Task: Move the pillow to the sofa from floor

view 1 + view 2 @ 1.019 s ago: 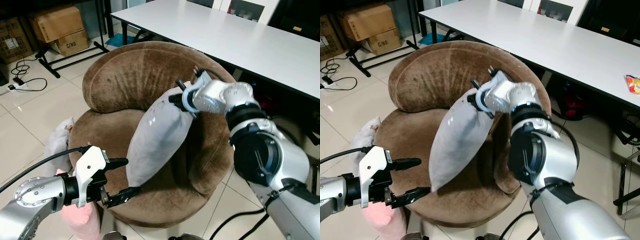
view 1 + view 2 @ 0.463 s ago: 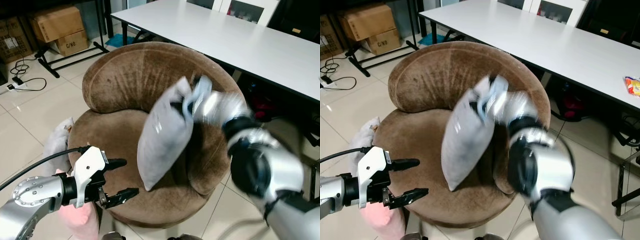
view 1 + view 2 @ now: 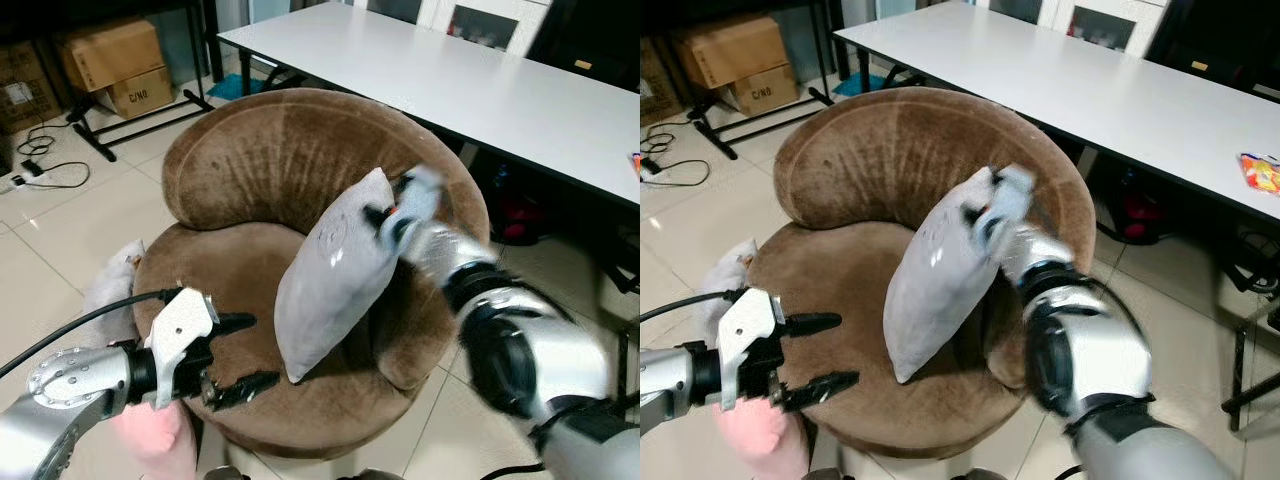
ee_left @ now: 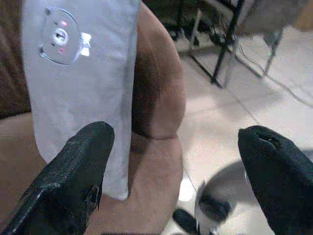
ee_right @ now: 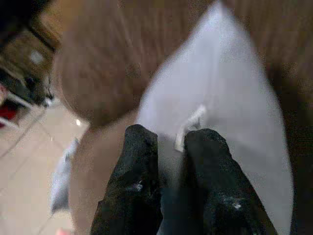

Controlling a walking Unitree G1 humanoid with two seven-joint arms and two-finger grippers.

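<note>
My right gripper (image 3: 388,218) pinches the grey pillow's (image 3: 335,272) top corner; its long axis slants down to a low corner resting on the sofa (image 3: 250,170) seat (right arm nearest). Left gripper (image 3: 240,350) spread wide, empty, just beside the seat's front edge.

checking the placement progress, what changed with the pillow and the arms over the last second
The right gripper, still pinching the grey pillow by its top corner, swung it further over the brown sofa; its lower tip shifted a little sideways on the seat. The left gripper stayed open and empty at the sofa's front. The pink and white cushions stayed on the floor.
</note>
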